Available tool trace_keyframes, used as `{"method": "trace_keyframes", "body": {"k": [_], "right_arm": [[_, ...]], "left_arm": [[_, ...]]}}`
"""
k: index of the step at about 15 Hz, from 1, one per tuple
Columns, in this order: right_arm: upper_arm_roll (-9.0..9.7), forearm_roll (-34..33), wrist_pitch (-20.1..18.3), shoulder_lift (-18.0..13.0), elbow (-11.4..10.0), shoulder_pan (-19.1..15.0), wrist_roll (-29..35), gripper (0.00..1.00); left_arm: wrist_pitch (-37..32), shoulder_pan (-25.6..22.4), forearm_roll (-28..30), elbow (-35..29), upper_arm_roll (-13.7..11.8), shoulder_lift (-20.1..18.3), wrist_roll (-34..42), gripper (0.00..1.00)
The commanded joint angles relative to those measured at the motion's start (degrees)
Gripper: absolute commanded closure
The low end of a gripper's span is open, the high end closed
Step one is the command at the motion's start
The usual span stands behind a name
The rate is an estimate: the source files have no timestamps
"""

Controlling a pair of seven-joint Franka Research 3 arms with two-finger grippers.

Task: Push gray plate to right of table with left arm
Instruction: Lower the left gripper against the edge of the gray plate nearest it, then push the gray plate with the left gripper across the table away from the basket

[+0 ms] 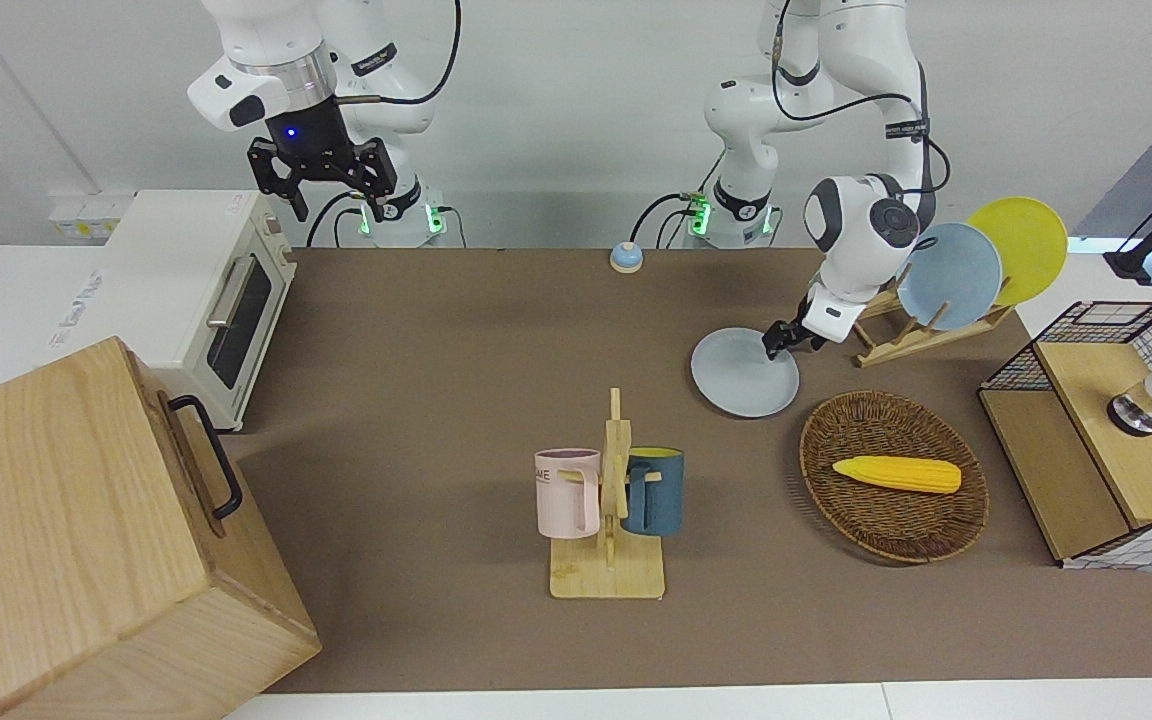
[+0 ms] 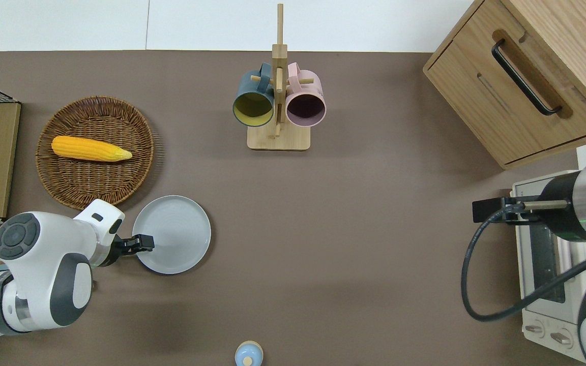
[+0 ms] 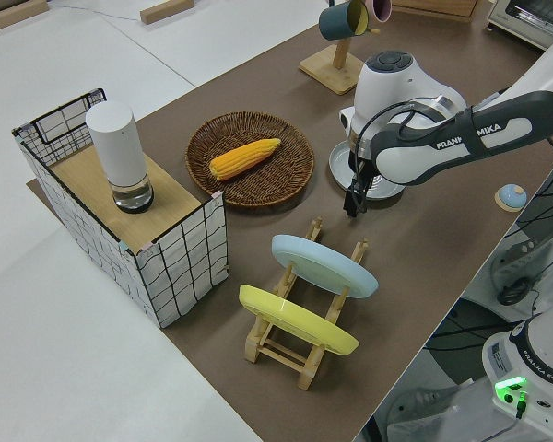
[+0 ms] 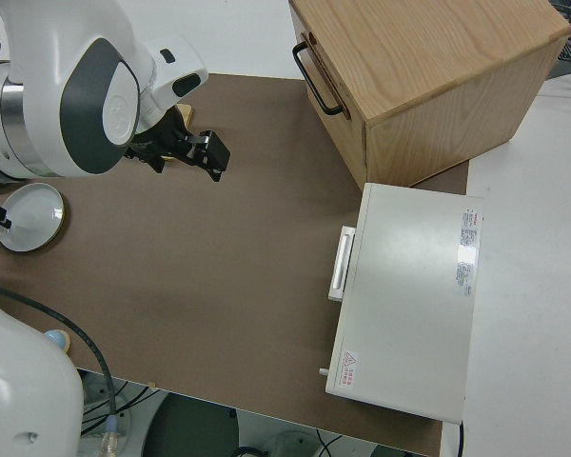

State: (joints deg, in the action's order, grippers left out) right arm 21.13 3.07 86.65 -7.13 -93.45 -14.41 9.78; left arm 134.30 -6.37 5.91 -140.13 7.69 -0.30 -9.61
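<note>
1. Gray plate (image 2: 173, 235) lies flat on the worktop (image 2: 364, 213), toward the left arm's end, just beside the wicker basket (image 2: 94, 152) w/ the corn (image 2: 91, 149) and nearer the robots than it.
2. Left end effector (image 2: 143, 243) is down at the plate's edge on the left arm's side, tips at or on the rim. Can't tell for sure if fingers are open or closed; it holds nothing.
3. Step in hand, I'd say: fingers at the rim, about to grip it. Plate is nowhere near the right arm's end yet.
4. Next move calls for getting a grip on the rim, then a low, steady sweep across the worktop toward the toaster oven (image 2: 542, 254). Path looks open nearer the robots than the mug rack (image 2: 279, 101).
5. Right arm is parked; its end effector (image 1: 321, 170) looks wide open.
</note>
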Motion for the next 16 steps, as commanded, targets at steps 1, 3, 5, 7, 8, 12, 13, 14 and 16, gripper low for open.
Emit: {"method": "trace_keyframes", "body": {"k": [1, 3, 5, 7, 8, 12, 13, 14, 16], "right_arm": [[0.84, 1.2, 0.0, -1.6, -1.6, -1.4, 0.6, 0.005], [0.84, 1.2, 0.0, -1.6, -1.6, -1.4, 0.6, 0.005], [0.84, 1.2, 0.0, -1.6, -1.6, -1.4, 0.6, 0.005], [0.84, 1.2, -0.1, -1.6, -1.6, -1.4, 0.6, 0.005], [0.84, 1.2, 0.0, -1.6, -1.6, -1.4, 0.6, 0.005], [0.84, 1.2, 0.0, -1.6, -1.6, -1.4, 0.6, 0.005], [0.84, 1.2, 0.0, -1.6, -1.6, -1.4, 0.6, 0.005], [0.84, 1.2, -0.1, -1.6, -1.6, -1.4, 0.7, 0.005], [0.84, 1.2, 0.0, -1.6, -1.6, -1.4, 0.6, 0.005]], "left_arm": [[2.5, 0.0, 1.0, -1.2, 0.3, -0.1, 0.0, 0.2], [2.5, 0.3, 1.0, -1.2, 0.3, 0.1, -0.1, 0.57], [2.7, 0.3, 1.3, -1.2, 0.5, 0.1, -0.3, 0.82], [2.8, 0.3, 2.7, -1.2, 0.7, 0.1, -1.5, 0.86], [2.8, 0.5, 2.9, -1.2, 0.8, 0.1, -2.2, 0.87], [2.9, 0.7, 2.9, -1.2, 1.5, 0.1, -5.3, 0.96], [2.9, 0.7, 2.9, -1.2, 1.6, 0.2, -5.7, 0.98], [2.8, 0.8, 2.9, -1.2, 1.7, 0.2, -5.6, 1.0], [2.9, 1.0, 2.9, -1.2, 2.3, 0.1, -6.1, 1.0]]}}
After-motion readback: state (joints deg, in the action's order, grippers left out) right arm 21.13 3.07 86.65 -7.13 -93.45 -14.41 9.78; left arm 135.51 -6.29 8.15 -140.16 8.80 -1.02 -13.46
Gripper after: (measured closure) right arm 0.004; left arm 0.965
